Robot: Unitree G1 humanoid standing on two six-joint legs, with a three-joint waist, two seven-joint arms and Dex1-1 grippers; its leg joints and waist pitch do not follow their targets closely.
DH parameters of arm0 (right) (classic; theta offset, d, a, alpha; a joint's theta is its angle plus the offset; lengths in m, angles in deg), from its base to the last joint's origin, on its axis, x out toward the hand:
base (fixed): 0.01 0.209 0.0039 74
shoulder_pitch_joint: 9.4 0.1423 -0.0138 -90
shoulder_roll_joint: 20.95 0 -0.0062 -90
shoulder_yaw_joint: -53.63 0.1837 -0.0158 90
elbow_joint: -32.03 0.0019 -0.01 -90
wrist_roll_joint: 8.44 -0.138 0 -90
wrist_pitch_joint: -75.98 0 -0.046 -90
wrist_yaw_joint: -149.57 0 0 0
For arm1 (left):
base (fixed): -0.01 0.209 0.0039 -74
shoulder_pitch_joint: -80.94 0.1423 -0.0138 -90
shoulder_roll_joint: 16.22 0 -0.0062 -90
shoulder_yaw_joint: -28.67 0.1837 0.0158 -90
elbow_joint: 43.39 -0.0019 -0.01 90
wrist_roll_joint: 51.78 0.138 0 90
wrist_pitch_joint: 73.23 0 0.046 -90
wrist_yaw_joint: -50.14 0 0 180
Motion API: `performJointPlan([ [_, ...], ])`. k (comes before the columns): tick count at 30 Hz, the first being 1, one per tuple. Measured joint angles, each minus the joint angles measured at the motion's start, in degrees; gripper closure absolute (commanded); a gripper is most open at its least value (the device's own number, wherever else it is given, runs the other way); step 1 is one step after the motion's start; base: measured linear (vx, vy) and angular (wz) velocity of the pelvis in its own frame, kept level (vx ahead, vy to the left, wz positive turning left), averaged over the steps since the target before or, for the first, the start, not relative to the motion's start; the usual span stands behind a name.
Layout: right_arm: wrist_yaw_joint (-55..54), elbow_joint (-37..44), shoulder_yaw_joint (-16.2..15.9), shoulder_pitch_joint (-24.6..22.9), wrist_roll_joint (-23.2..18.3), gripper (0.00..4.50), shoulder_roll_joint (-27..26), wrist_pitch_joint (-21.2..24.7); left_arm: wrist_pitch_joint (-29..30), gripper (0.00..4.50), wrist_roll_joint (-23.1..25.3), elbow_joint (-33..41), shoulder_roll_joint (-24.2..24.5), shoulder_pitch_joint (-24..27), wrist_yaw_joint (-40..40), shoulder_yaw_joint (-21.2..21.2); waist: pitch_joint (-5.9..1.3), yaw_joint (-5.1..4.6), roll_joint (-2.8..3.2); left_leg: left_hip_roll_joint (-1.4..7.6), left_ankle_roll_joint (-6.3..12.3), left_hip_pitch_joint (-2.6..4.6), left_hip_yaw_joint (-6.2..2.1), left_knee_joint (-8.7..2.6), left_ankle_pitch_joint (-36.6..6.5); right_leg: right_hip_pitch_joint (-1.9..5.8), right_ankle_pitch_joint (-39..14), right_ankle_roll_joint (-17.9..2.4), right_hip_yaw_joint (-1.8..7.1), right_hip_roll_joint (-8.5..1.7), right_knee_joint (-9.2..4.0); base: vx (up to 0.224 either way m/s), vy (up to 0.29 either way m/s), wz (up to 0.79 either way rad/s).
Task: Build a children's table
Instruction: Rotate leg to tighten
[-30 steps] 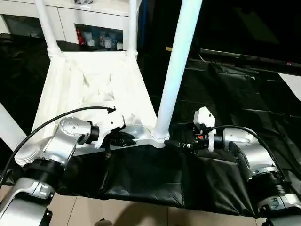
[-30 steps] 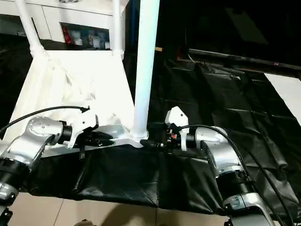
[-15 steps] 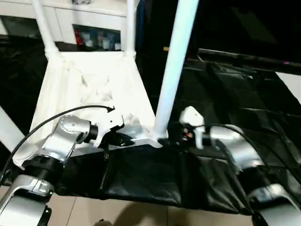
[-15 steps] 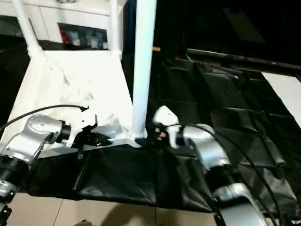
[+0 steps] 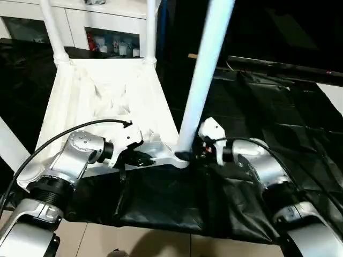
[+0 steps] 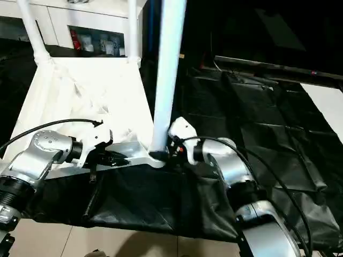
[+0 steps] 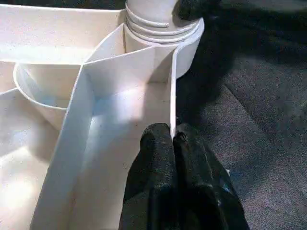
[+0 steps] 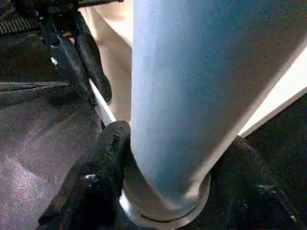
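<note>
Right fingers (image 8: 96, 187) have reached the leg (image 5: 206, 75).

We see a pale leg (image 8: 192, 96) rising upright from a round socket (image 8: 163, 211) of the white top (image 8: 115, 43). Our right gripper (image 8: 165, 191) has its 2 black fingers (image 8: 93, 182) set on either side of the leg's base, pressed against it. Beyond, the left gripper (image 8: 84, 72) pinches the top's thin edge. Black cloth (image 8: 33, 143) lies under everything.
</note>
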Motion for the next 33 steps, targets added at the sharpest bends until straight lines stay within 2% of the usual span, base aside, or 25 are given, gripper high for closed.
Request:
performJointPlan([
  [12,0.2,-1.9,0.1,0.3,0.0,2.44,-0.7,-1.5,0.0,4.5,0.0,-0.1,0.3,0.0,-0.3,0.0,-0.01,-0.3,-0.02,0.0,0.0,0.02,-0.01,0.0,0.0,0.02,0.0,0.0,0.0,0.0,0.02,0.0,0.0,0.0],
  [19,-4.7,-4.8,2.5,0.5,-0.9,2.47,-3.5,-1.4,1.7,4.5,0.6,-0.4,-1.1,-0.2,-4.4,-0.3,-0.03,-0.39,-0.04,-0.01,0.0,0.08,-0.02,0.0,0.0,0.05,-0.1,0.1,0.0,0.0,0.02,0.0,0.0,0.0],
  [23,-12.5,-6.3,4.5,0.5,-0.9,2.48,-6.0,-1.0,4.7,4.5,1.7,-0.4,-3.9,-0.8,-9.5,-0.8,-0.03,-0.65,-0.04,-0.03,0.0,0.08,-0.06,0.0,0.0,0.03,-0.1,0.2,-0.03,-0.02,-0.09,0.0,0.0,0.0],
  [27,-27.2,-7.8,8.9,0.7,-0.7,2.49,-10.9,0.1,11.4,4.5,3.4,1.4,-10.2,-1.0,-18.7,-2.1,-0.05,-1.14,-0.06,-0.09,0.0,0.05,-0.1,0.04,0.0,0.05,-0.1,0.2,-0.04,-0.08,-0.3,0.0,0.0,0.0],
  [30,-36.9,-11.1,11.6,2.8,-0.4,2.49,-13.8,0.0,14.6,4.5,5.6,2.3,-15.1,-1.1,-25.3,-2.1,-0.1,-1.28,-0.02,-0.12,0.01,0.04,-0.11,0.03,0.0,0.1,-0.1,0.2,-0.12,-0.1,-0.7,0.0,0.0,0.0],
  [33,-37.9,-11.9,12.0,3.0,-0.4,2.49,-14.0,-0.7,15.2,4.5,5.7,2.4,-15.9,-1.1,-26.3,-1.8,-0.23,-1.24,-0.02,-0.14,0.02,0.04,-0.11,0.02,0.0,0.19,-0.1,0.2,-0.12,-0.1,-0.91,0.0,0.0,0.0],
])
